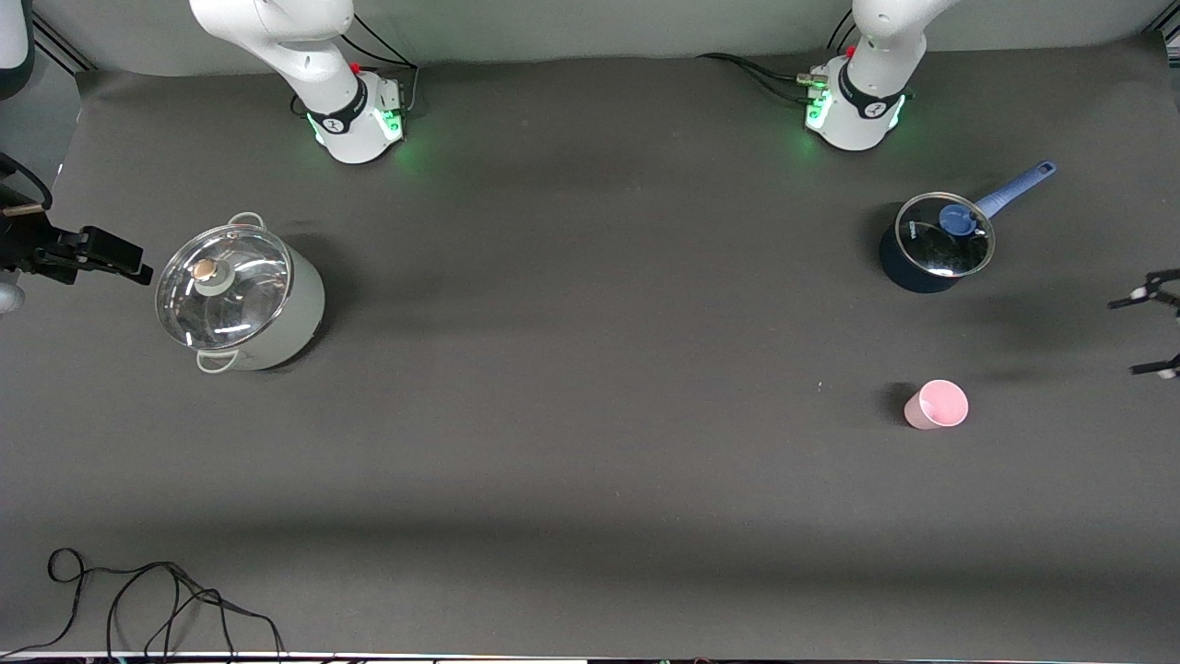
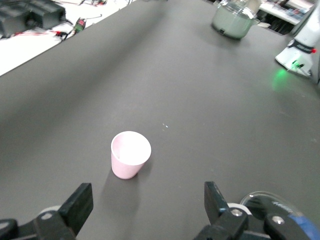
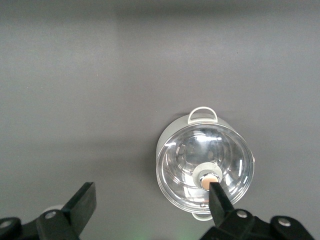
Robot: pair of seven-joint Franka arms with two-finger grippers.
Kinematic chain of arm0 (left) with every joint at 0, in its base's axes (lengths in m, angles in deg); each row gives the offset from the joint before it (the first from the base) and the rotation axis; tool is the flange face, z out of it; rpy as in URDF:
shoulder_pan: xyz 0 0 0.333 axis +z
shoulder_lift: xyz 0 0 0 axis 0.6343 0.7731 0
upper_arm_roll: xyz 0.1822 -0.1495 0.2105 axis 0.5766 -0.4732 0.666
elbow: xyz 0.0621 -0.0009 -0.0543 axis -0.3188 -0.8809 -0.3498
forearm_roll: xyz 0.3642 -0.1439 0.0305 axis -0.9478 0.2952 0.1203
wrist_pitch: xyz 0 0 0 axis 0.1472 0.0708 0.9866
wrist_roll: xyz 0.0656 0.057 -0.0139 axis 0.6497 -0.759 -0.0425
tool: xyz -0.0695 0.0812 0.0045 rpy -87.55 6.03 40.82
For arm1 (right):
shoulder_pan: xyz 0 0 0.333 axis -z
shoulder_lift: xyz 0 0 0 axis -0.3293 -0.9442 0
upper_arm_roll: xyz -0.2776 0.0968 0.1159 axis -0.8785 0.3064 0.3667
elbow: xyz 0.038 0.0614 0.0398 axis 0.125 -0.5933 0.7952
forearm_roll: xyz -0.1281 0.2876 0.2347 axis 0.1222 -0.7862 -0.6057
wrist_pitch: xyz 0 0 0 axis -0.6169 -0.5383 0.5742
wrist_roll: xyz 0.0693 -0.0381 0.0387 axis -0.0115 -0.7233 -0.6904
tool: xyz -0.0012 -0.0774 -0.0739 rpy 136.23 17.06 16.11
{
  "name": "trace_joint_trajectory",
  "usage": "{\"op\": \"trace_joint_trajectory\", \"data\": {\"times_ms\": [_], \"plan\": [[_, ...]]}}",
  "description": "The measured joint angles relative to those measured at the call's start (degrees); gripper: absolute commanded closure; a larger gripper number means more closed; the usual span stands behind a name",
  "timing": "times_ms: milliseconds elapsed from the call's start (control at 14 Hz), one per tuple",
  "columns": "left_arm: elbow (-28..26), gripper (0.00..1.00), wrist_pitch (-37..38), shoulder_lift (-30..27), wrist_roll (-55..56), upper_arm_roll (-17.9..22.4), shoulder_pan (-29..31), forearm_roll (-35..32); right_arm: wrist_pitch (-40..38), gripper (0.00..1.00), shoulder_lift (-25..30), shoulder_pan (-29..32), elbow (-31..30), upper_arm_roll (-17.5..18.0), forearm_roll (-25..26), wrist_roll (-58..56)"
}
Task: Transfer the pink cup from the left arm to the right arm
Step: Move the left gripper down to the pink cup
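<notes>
The pink cup (image 1: pixel 936 404) stands upright with its mouth up on the dark table, toward the left arm's end and nearer the front camera than the blue saucepan. My left gripper (image 1: pixel 1148 332) is open and empty in the air at that end of the table, apart from the cup. In the left wrist view the cup (image 2: pixel 130 155) sits ahead of the open left gripper (image 2: pixel 147 200). My right gripper (image 1: pixel 111 254) is open and empty, up in the air beside the grey-green pot. In the right wrist view the right gripper (image 3: pixel 151 200) hangs above the pot (image 3: pixel 205 167).
A blue saucepan (image 1: pixel 936 242) with a glass lid and a long handle stands near the left arm's base. A grey-green pot (image 1: pixel 235 290) with a glass lid stands toward the right arm's end. Black cables (image 1: pixel 166 599) lie at the table's front corner.
</notes>
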Motion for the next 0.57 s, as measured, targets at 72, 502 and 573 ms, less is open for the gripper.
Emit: {"op": "trace_joint_trajectory", "data": {"times_ms": [72, 502, 573], "plan": [[1.02, 0.01, 0.28, 3.30, -3.73, -0.12, 0.35, 2.10, 0.00, 0.00, 0.00, 0.00, 0.00, 0.00, 0.00, 0.00], [2.81, 0.00, 0.64, 15.37, -22.93, -0.33, 0.82, 7.91, 0.02, 0.00, 0.00, 0.00, 0.01, -0.01, 0.00, 0.00], [2.91, 0.00, 0.61, 17.07, -24.93, -0.33, 0.83, 9.06, 0.02, 0.00, 0.00, 0.00, 0.01, -0.01, 0.00, 0.00]]}}
